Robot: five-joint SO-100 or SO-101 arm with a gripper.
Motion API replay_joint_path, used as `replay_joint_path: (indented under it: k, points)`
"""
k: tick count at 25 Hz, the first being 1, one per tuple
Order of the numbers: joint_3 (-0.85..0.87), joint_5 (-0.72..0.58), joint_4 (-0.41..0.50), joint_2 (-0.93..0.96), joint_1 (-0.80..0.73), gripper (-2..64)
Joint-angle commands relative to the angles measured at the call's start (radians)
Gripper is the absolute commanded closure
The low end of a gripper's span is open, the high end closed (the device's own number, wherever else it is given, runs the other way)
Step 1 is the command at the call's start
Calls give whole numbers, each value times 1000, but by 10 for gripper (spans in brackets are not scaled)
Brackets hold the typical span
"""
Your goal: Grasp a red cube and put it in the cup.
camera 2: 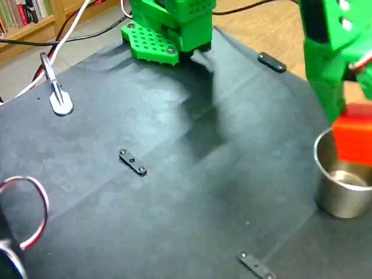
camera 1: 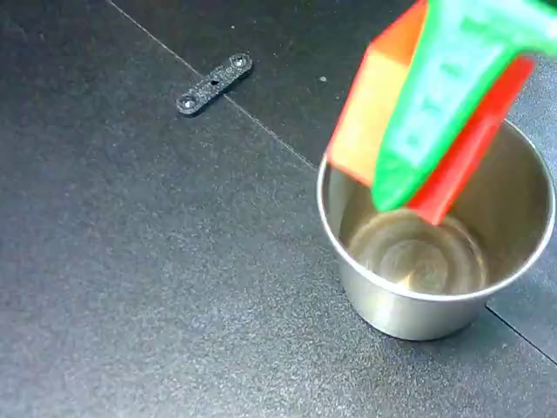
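The gripper (camera 1: 418,196) is clamped on the cube (camera 1: 370,113), holding it just above the cup's (camera 1: 383,305) rim, slightly toward the left edge of the mouth in a fixed view. The cup stands upright and empty on the mat (camera 1: 130,261). I judge the grasp and carry done; only centring, if needed, and release remain. A small plate (camera 1: 214,84) lies well apart. No readable writing shows anywhere.

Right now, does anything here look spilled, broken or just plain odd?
Nothing spilled or broken. The hand holds the red cube tilted, partly over the cup's rim. The only stray bits are small black strips lying loose on the mat.
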Motion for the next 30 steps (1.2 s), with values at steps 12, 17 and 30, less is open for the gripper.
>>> replay_joint_path:
  k: [12, 17, 30]
  points:
    - [-5, 40, 2, 5, -11, 622]
    - [-5, 149, 2, 5, -11, 622]
    - [-6, 152, 100, 5, -11, 622]
